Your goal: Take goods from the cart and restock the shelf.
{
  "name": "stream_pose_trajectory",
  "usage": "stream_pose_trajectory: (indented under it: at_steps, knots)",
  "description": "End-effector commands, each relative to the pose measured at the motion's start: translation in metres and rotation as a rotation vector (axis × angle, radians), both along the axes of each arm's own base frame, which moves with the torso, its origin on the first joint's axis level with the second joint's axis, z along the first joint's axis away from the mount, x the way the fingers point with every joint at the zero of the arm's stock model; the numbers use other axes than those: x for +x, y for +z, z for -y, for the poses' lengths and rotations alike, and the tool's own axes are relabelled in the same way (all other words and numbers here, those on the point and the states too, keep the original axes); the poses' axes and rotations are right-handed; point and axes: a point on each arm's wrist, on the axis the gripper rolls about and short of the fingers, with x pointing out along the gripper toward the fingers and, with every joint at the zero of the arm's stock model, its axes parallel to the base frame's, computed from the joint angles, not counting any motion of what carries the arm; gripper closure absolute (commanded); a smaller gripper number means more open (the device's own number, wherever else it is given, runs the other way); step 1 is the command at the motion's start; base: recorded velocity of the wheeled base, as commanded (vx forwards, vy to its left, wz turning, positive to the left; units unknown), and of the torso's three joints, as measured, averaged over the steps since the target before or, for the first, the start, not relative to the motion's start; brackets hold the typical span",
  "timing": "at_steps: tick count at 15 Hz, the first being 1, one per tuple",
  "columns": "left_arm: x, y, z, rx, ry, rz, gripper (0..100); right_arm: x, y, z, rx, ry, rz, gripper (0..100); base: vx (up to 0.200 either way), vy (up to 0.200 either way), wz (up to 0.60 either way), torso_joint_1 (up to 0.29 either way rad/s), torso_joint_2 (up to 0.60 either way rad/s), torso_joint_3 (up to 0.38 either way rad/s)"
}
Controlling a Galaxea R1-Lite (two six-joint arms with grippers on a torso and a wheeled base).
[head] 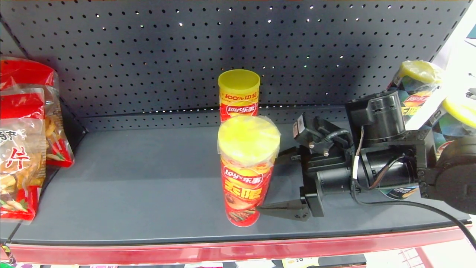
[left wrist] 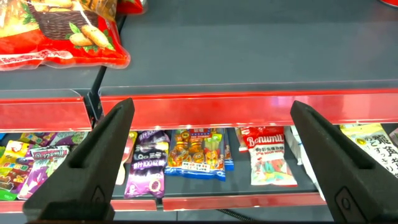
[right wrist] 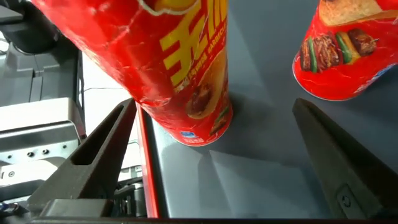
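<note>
While our right gripper [head: 271, 184] is wide open and holds nothing, the front chips can [head: 245, 175] stands on the shelf [head: 148, 178] just ahead of its fingertips, long axis upright. We judge this arm the nearer one.

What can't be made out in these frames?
- Head view: base of the rear can, hidden by the front can.
- Head view: right gripper, upper fingertip behind the front can.
- Head view: snack bags, cut off by the left edge.
- Head view: cans at right, partly behind the right arm.
- Right wrist view: both cans' tops, cut off by the frame edge.
</note>
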Motion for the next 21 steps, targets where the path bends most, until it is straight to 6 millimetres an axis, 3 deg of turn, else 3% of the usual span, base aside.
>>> stream_pose_trajectory:
  at_steps: [1, 21]
  knots:
    - [0.0, 0.0, 0.0, 0.0, 0.002, -0.001, 0, 0.002, -0.003, -0.002, -0.006, 0.0, -0.006, 0, 0.0, 0.0, 0.0, 0.0, 0.0, 0.0]
    - [0.0, 0.0, 0.0, 0.0, 0.002, -0.001, 0, 0.012, -0.003, 0.021, -0.006, -0.066, 0.0, 0, 0.0, 0.0, 0.0, 0.0, 0.0, 0.0]
